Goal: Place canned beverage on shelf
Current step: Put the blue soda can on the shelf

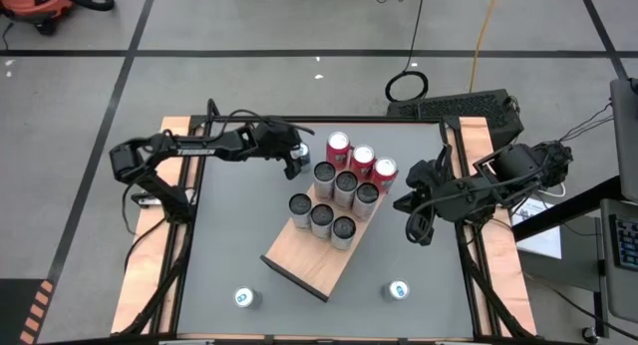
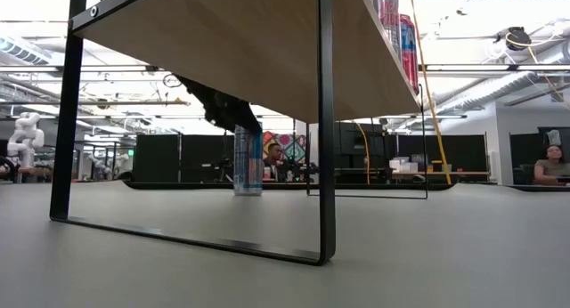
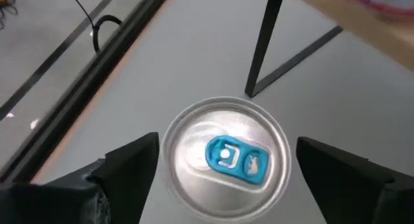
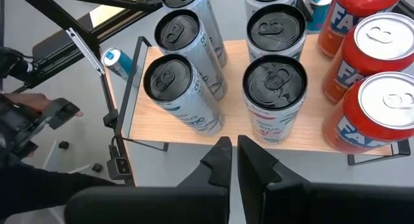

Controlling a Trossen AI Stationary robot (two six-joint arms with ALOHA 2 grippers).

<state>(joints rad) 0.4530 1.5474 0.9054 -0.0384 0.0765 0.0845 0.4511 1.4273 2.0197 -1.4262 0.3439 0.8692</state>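
Observation:
A silver can with a blue tab (image 3: pixel 223 160) stands upright on the grey table beside the shelf's far left corner; the low view shows it (image 2: pixel 248 161) behind the shelf's black leg. My left gripper (image 3: pixel 226 169) is open, slanting down over the can, one finger on either side and a thin gap at each. The shelf (image 1: pixel 309 260), a raised wooden board on black frames, carries three red cans (image 1: pixel 362 158) and several silver cans with dark tops (image 1: pixel 321 217). My right gripper (image 4: pixel 234 160) is shut, high over the table, to the right of the shelf.
Two more blue-tab cans stand on the table near its front edge, one left (image 1: pixel 246 298) and one right (image 1: pixel 399 290). The near half of the shelf board is bare. The shelf's far black leg (image 3: pixel 265 43) stands close to the right of the can at my left gripper.

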